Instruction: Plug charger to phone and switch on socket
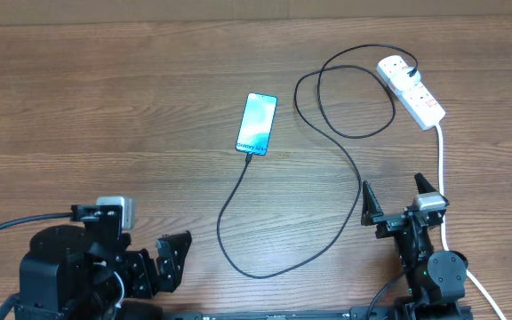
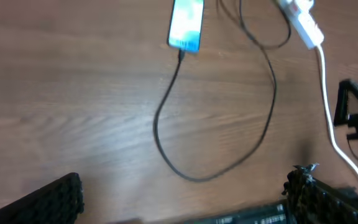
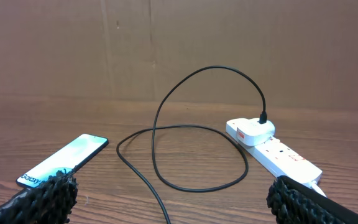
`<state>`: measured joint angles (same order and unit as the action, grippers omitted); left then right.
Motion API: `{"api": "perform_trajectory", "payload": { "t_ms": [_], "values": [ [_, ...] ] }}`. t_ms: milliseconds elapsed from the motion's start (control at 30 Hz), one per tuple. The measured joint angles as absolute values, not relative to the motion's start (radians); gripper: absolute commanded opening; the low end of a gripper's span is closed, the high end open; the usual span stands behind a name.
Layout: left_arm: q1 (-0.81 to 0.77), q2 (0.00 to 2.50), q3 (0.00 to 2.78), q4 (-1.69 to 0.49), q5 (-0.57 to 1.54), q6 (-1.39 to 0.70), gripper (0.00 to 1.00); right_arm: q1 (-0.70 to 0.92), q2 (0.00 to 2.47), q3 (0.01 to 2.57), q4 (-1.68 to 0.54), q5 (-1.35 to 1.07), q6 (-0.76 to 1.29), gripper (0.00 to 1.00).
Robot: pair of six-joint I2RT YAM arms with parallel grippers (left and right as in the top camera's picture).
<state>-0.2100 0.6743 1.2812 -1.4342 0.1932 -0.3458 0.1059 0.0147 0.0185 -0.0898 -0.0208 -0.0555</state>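
The charger (image 2: pixel 156 127) links phone (image 1: pixel 257 123) and socket (image 1: pixel 413 92); left hand (image 1: pixel 174 258) and right hand (image 1: pixel 394 192) both gape empty.

A wooden table (image 1: pixel 96 116) carries everything, its brown grain running from the left edge to the right edge. Behind its far edge stands a plain brown wall (image 3: pixel 241 37), matte, with a small dark mark towards its left side.
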Motion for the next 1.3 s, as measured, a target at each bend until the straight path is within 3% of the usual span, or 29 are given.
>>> {"api": "perform_trajectory", "payload": {
  "t_ms": [467, 967, 1300],
  "values": [
    [-0.120, 0.571, 1.035, -0.912, 0.226, -0.148, 0.99, 0.106, 0.015, 0.019, -0.090, -0.020, -0.055, 1.00],
    [0.017, 0.342, 0.744, -0.728, 0.251, 0.022, 1.00, 0.105, 0.015, 0.019, -0.090, -0.020, -0.055, 1.00],
    [0.059, 0.191, 0.495, -0.363, 0.250, 0.081, 1.00, 0.105, 0.015, 0.019, -0.090, -0.020, -0.056, 1.00]
  ]
}}
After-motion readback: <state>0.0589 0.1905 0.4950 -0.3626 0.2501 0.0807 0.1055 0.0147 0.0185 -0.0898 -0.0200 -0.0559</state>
